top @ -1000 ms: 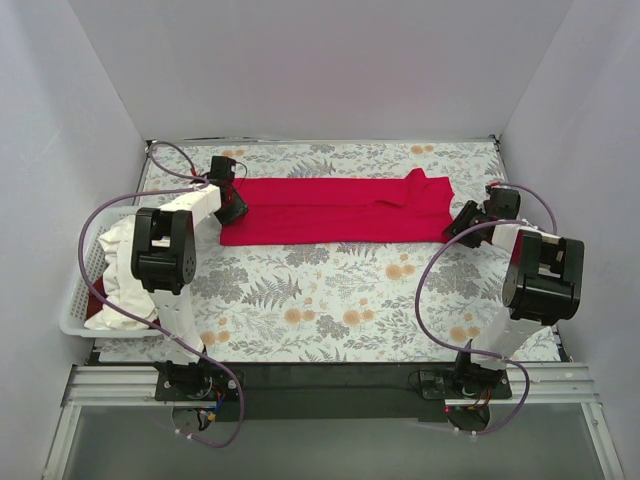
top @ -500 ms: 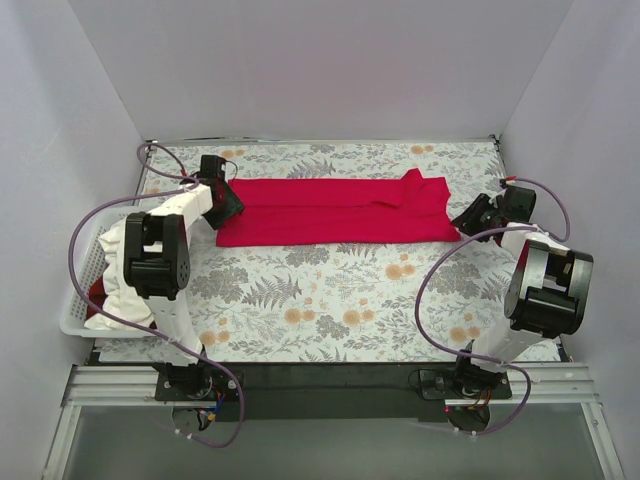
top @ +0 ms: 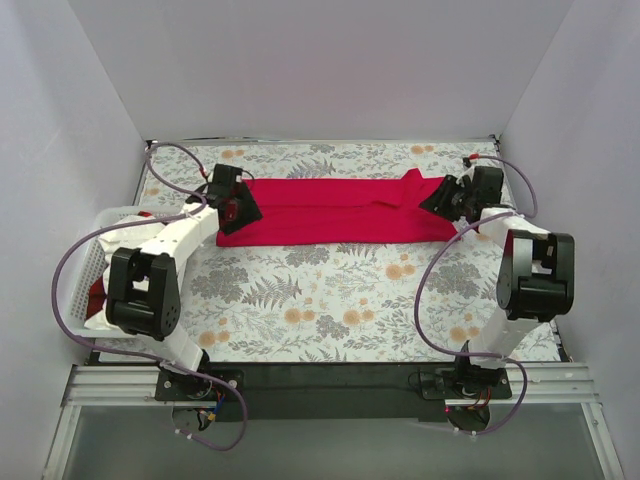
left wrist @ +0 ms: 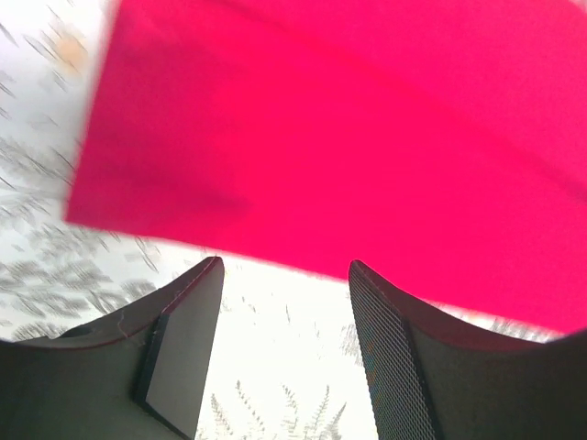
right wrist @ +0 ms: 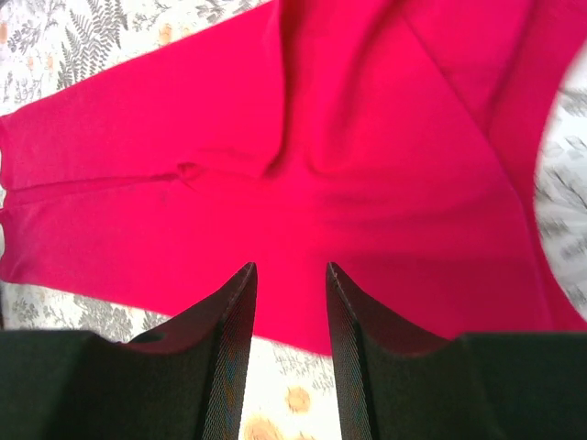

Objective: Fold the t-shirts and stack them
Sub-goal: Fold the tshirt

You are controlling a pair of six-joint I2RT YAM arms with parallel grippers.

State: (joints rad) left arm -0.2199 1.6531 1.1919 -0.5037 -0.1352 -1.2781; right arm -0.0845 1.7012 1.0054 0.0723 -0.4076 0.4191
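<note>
- Left gripper (top: 240,205) now sits at the left end of the red t-shirt (top: 335,212), closer in than 0.5 seconds ago. Its jaws are spread and empty, over the floral cloth (top: 330,290) just off the shirt's edge.
- Red t-shirt lies flat across the far half of the cloth, folded into 1 long band, rumpled at its right end.
- Right gripper (top: 435,200) has also swung in, over the right end, jaws parted and holding nothing.
- Both ends look ready for pinching, probably for a crosswise fold.
</note>
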